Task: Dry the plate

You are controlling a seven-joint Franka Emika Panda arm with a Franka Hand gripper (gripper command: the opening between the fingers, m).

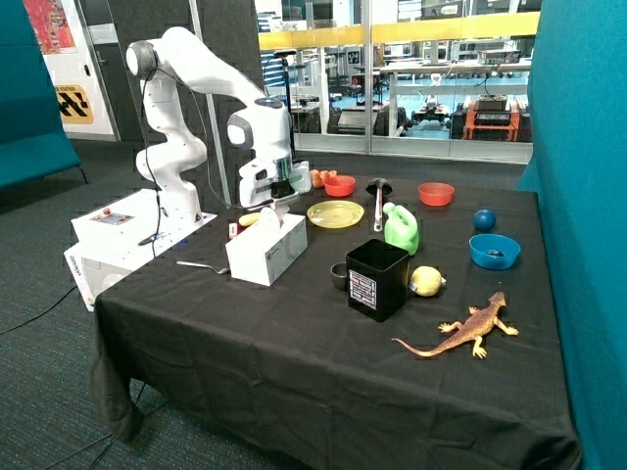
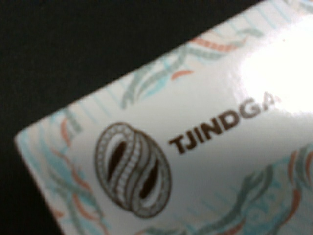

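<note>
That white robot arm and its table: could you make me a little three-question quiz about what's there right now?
1. True or false: the gripper is at the white tissue box, not at the yellow plate.
2. Which stands nearest the plate? A) orange toy lizard B) green jug C) blue bowl
3. Fill in: the wrist view is filled by the printed top of the ____.

Key: 1 true; 2 B; 3 tissue box.

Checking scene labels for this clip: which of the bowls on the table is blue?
The blue bowl near the table edge, beside the blue ball. The other two bowls are red, farther back.
</note>
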